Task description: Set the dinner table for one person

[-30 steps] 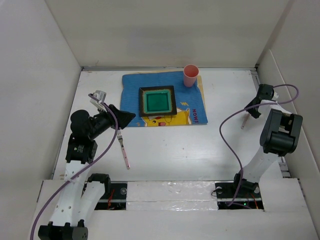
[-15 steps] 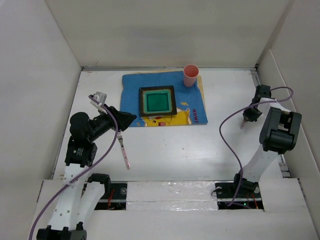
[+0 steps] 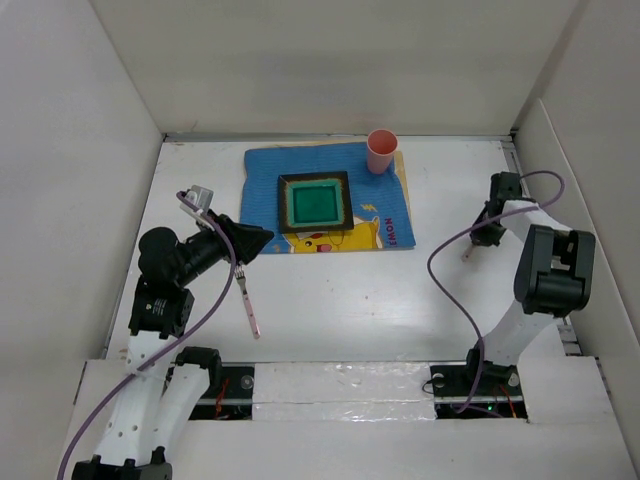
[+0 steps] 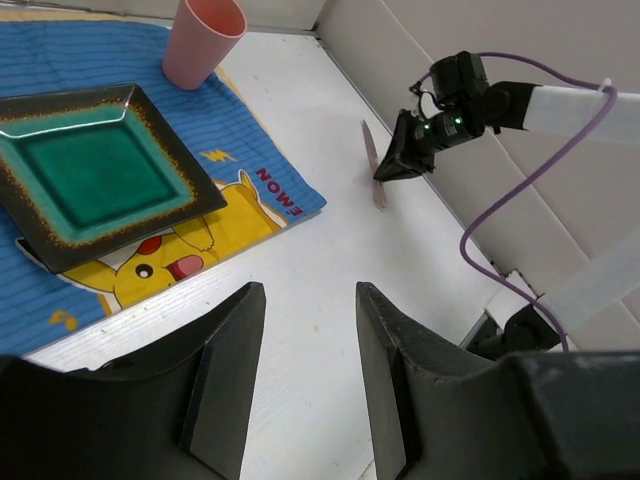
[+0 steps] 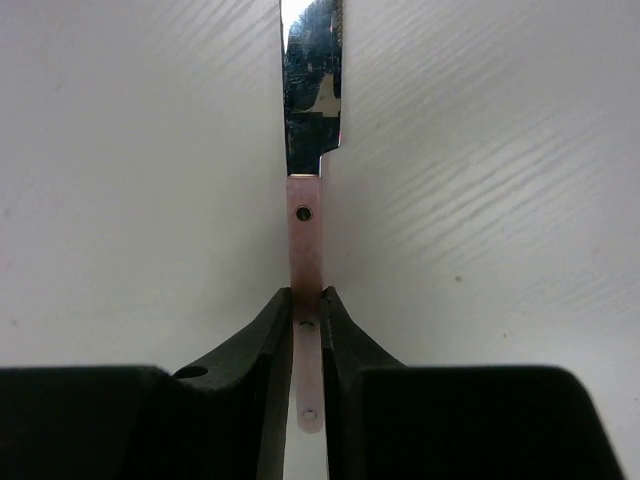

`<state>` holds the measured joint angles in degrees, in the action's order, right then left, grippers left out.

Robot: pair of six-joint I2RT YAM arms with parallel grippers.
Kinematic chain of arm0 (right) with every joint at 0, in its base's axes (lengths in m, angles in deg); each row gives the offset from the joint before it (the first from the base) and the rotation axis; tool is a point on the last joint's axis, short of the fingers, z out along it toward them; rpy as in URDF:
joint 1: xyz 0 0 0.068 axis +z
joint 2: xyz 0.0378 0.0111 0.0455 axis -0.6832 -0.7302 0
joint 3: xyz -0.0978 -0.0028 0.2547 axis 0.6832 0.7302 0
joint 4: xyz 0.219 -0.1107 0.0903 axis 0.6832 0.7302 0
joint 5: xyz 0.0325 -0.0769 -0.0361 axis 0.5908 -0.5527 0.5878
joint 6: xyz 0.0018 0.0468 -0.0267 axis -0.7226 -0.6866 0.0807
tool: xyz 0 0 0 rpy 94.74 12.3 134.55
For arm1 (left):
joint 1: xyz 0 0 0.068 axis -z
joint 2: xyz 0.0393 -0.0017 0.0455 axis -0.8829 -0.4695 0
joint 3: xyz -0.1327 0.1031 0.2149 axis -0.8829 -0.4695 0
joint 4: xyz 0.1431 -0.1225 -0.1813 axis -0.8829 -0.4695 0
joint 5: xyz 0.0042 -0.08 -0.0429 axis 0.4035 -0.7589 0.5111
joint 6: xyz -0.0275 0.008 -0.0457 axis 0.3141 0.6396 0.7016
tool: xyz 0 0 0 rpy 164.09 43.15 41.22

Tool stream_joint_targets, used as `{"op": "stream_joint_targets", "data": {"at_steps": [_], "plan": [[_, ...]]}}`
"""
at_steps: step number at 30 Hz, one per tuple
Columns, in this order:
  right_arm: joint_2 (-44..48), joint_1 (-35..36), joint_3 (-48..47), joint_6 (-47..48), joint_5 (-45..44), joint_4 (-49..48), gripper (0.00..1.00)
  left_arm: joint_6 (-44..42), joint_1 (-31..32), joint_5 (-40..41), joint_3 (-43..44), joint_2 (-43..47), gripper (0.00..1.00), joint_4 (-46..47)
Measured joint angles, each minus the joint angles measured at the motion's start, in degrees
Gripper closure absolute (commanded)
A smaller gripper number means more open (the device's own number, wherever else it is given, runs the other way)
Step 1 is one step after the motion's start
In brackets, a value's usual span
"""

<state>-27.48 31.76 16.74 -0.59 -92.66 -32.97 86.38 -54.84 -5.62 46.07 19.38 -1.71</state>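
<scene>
The white dinner table [image 3: 350, 290] carries a blue cartoon mat [image 3: 260, 175] with a square green plate [image 3: 316, 203] and a pink cup [image 3: 381, 151]. A pink-handled fork [image 3: 246, 296] lies at the left front. My left gripper [image 3: 262, 240] is open and empty, near the mat's left front corner, just behind the fork. My right gripper [image 3: 476, 238] is shut on the pink handle of a knife [image 5: 307, 250], held above the table right of the mat, blade pointing away. The knife also shows in the left wrist view [image 4: 374, 170].
White walls close in the table at the back [image 3: 340, 70], left [image 3: 60, 200] and right [image 3: 585, 150]. Purple cables [image 3: 440, 290] hang from both arms. The mat, plate [image 4: 85, 180] and cup [image 4: 200, 42] show in the left wrist view.
My right gripper has moved left and a little to the front with the knife, toward the mat. My left arm has barely shifted.
</scene>
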Motion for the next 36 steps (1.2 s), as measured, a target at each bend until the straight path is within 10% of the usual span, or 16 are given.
{"op": "stream_joint_targets", "data": {"at_steps": [18, 26, 36], "plan": [[27.78, 36.87, 15.56, -0.31, 1.14, -7.82, 1.00, -3.21, 0.02, 10.32, 0.33, -1.07, 0.59, -5.55], [27.47, 48.57, 15.45, -2.45, 1.44, -11.76, 1.00, -4.04, 0.00, 14.51, 0.44, -2.16, 0.59, -6.75], [6.21, 42.80, 2.05, -0.20, 4.00, -13.75, 1.00, -4.35, -0.04, 16.15, 0.44, -2.60, 0.59, -6.99]]}}
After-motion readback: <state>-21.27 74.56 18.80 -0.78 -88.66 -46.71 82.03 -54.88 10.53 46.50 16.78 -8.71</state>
